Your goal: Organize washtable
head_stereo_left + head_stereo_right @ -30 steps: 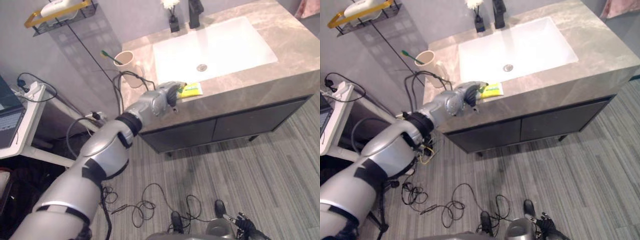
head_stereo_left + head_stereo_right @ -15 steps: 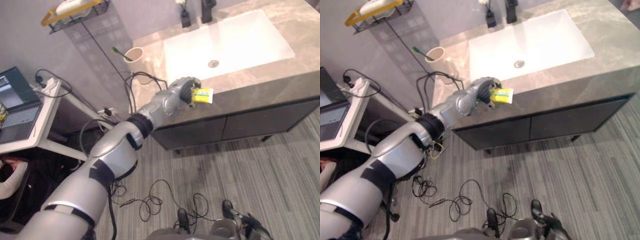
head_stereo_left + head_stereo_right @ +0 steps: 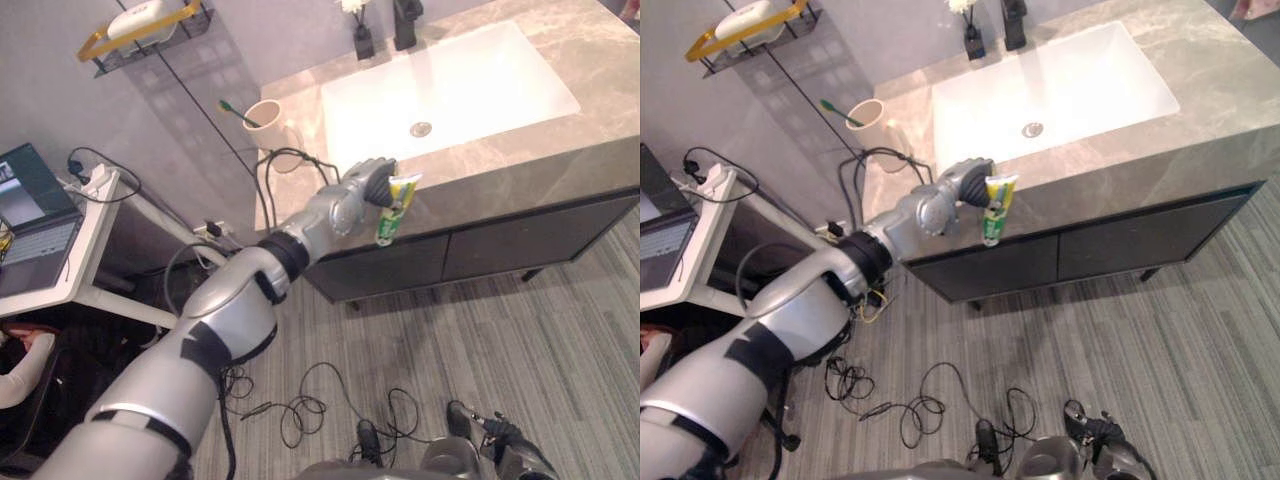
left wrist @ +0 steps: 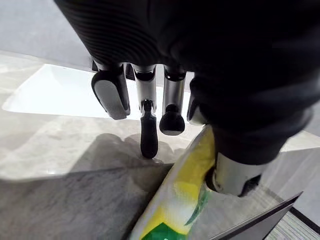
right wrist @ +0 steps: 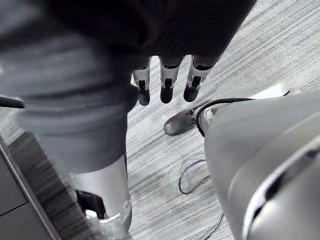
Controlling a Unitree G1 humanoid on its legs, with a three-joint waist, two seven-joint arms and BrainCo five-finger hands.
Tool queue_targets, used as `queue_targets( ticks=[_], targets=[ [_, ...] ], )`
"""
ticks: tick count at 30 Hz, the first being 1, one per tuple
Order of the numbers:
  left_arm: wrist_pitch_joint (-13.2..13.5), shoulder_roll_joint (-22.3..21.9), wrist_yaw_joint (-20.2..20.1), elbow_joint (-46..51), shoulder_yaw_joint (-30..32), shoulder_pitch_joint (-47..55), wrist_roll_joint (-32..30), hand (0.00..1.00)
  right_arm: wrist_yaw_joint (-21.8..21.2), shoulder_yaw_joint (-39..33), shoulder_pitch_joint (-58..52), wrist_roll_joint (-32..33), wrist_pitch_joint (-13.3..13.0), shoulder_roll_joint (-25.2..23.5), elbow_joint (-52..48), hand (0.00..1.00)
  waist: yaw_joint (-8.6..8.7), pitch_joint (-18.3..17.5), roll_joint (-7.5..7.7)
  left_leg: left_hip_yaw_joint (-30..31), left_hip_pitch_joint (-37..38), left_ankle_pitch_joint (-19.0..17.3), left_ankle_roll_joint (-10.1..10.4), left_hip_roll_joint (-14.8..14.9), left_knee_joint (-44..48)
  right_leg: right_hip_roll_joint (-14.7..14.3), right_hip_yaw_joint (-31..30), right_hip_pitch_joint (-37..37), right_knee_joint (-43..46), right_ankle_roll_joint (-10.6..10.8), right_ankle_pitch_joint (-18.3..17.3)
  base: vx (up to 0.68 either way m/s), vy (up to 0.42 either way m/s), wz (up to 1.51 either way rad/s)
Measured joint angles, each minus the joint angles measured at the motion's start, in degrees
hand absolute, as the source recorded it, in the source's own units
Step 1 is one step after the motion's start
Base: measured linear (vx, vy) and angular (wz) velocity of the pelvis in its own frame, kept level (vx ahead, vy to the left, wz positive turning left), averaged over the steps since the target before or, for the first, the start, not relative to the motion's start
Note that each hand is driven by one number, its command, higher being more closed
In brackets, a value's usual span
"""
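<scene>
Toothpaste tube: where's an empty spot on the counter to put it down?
Bare counter: the front strip along the sink, and the patch right of the sink. Crowded: the left end, by the cup and cables.

The left hand [image 4: 230,115] pinches a yellow-green tube [image 4: 180,195] with its thumb above the grey stone counter [image 4: 50,145], near the white sink [image 4: 55,95]
</scene>
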State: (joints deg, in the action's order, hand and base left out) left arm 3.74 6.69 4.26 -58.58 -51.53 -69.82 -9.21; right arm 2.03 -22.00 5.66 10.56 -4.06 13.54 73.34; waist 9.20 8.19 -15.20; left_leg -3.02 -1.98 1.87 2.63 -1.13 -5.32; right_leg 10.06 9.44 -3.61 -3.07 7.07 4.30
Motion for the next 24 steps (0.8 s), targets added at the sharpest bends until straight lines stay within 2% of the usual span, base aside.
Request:
queue_targets(
  ticks=[5,10,14,16,18,22,24],
  targets=[
    [0.70,0.06,0.72,1.64,0.42,2.54,-0.44,1.00,-0.19,-0.08,-0.98,0.00,0.01,-0.13,-0.66,0.00,-0.31,0.13,0.41,-0.19,0.83,0.05,0.05,0.02,-0.02,-0.18,-0.06,0.74,-0.09,-0.03,0.00,-0.01,-0.001,-0.01],
    [-0.15,-0.99,-2.06,1.46,-0.25,8.94,-0.51,1.00,-0.94,-0.08,-1.05,0.00,0.01,-0.77,-0.82,0.00,0.90,0.77,1.31,-0.22,0.57,0.05,0.06,0.21,-0.40,-0.44,0.03,0.75,-1.00,-0.22,0.14,-0.01,-0.002,-0.01],
    [-0.23,-0.97,-2.69,0.55,-0.03,9.99,-0.45,1.00,-0.95,-0.22,-1.12,0.00,0.00,-1.93,-0.78,0.00,0.96,1.30,2.80,-0.19,0.49,0.01,0.12,0.64,-0.16,-0.93,0.08,0.75,-1.17,-0.34,0.33,0.00,0.000,0.00],
    [-0.23,-0.69,-2.68,0.55,-0.03,10.00,-0.42,1.00,-1.02,-0.23,-1.01,0.00,-0.03,-2.91,-0.73,0.00,0.76,1.19,4.49,0.11,0.23,0.00,0.14,0.89,-0.12,-1.18,0.66,0.75,-1.31,-0.34,0.34,0.02,-0.016,0.08],
    [-0.24,-0.59,-2.63,0.57,0.17,10.01,-0.37,1.00,-1.04,-0.21,-1.00,0.00,-0.14,-3.36,-0.77,0.00,0.74,1.13,5.32,0.43,0.13,0.00,0.14,0.88,-0.11,-1.18,1.06,0.83,-1.35,-0.34,0.34,0.02,-0.007,0.09],
    [-0.32,-0.27,-2.18,1.22,1.17,10.65,2.01,1.00,-1.17,0.43,-2.81,-0.02,-1.41,-4.90,-1.44,0.00,0.54,1.12,6.13,0.55,0.13,-0.01,0.14,0.74,-0.09,-1.01,1.20,0.95,-1.37,-0.34,0.34,0.00,0.004,0.03],
    [-0.73,1.04,-0.16,5.11,5.57,13.51,2.08,1.00,-2.35,-4.99,-7.61,-1.16,-2.25,-7.21,-3.82,0.00,0.75,1.07,6.46,0.53,0.15,-0.04,0.19,0.79,-0.10,-1.05,1.19,0.99,-1.39,-0.34,0.35,0.00,0.000,0.00]
  ],
)
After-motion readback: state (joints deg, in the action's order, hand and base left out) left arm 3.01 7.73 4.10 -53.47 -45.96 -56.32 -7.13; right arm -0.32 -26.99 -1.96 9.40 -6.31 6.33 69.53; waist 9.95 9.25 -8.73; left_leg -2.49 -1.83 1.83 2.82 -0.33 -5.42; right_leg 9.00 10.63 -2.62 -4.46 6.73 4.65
